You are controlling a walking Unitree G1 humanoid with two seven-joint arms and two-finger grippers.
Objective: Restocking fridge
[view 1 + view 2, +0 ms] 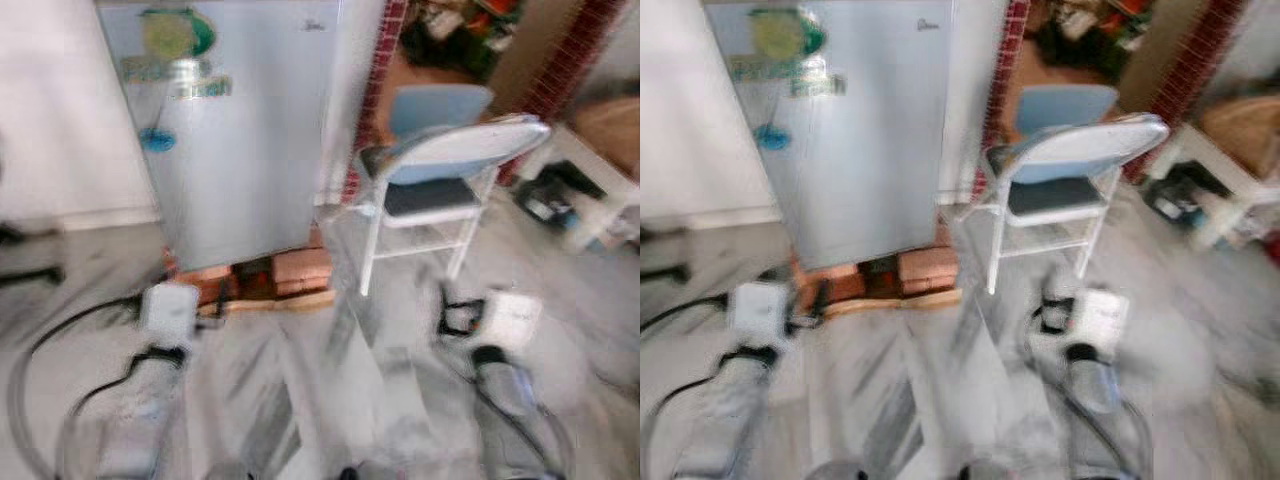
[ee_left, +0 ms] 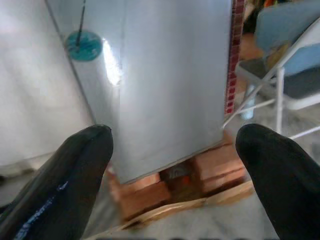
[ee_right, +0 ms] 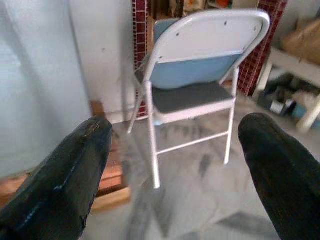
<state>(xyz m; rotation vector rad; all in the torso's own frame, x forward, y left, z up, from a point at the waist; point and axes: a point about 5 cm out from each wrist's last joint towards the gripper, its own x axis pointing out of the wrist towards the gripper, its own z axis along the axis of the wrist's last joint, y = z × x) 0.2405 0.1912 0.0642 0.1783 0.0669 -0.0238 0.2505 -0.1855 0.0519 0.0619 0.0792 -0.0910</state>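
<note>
I can't read any text here. The fridge (image 1: pixel 240 130) door carries a small dark mark near its top right corner and some green and yellow stickers (image 1: pixel 175 35) at the upper left, but both are too blurred to make out.

Smooth, faintly glossy metal on the closed fridge door (image 2: pixel 165 85), catching a bright glare. Rough reddish bricks (image 2: pixel 150 192) and a pale raw wooden board (image 2: pixel 200 202) under its bottom edge. White-painted metal tubing on the folding chair (image 3: pixel 200 55), with matt dark padding. Polished grey-veined marble-like floor (image 3: pixel 200 200). Matt black rubbery fingers (image 2: pixel 65 180).
</note>
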